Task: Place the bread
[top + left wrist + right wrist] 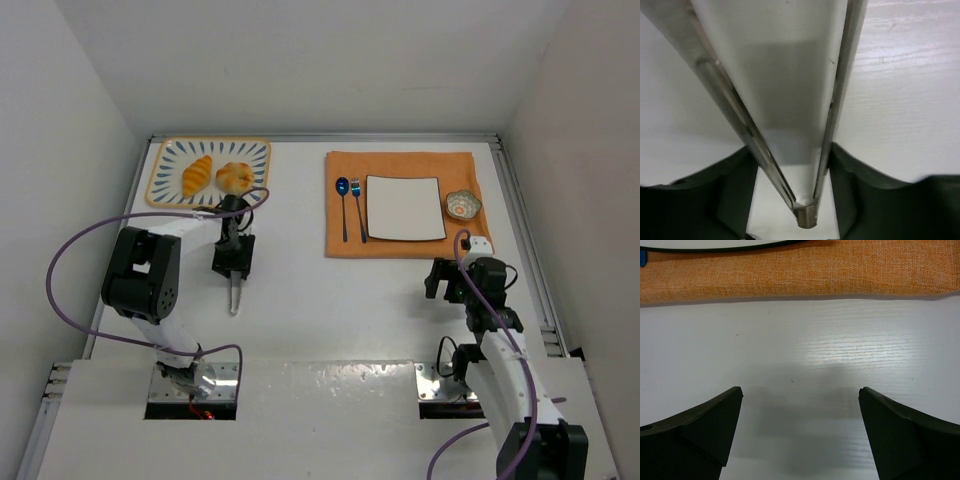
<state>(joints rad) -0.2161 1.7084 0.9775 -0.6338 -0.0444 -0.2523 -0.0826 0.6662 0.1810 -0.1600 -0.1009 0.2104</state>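
Nothing placed yet: golden ridged croissant (197,175) and round golden-brown bun (234,177) both on far-left patterned tray (168,158); left hand (233,270) clamps steel tongs (234,297), right hand (801,390) open, holding nothing

From above and behind the arms we look down over the whole table (300,300), its far edge at the top. Our left wrist view hangs very close over the tabletop (metal tongs (737,117) fill it). Past the right gripper (801,390), the right wrist view faces the orange mat (800,275), whose near edge the overhead view shares.
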